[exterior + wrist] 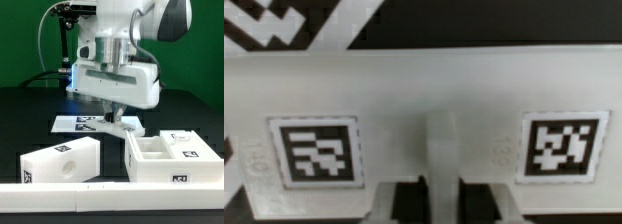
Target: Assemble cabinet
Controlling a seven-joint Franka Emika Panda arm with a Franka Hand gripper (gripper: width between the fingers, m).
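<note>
We found the claw lowered onto a white panel that lay partly over the marker board. The jaws had drawn nearly together. In the wrist view they seemed to pinch a thin rib in the middle of the panel, between its two square tags. We took that central hold as a way to keep the piece level once lifted.

The other cabinet pieces sat nearer the front, well apart from the claw. A white block was towards the exterior view's left and an open box with compartments towards its right. Both rested behind the long rail, probably so they could not slide.

The fingertips showed below the arm's bulk in the exterior view. In the wrist view the panel ran past the frame edges, so we could not judge its full shape or how deep the rib was caught.
</note>
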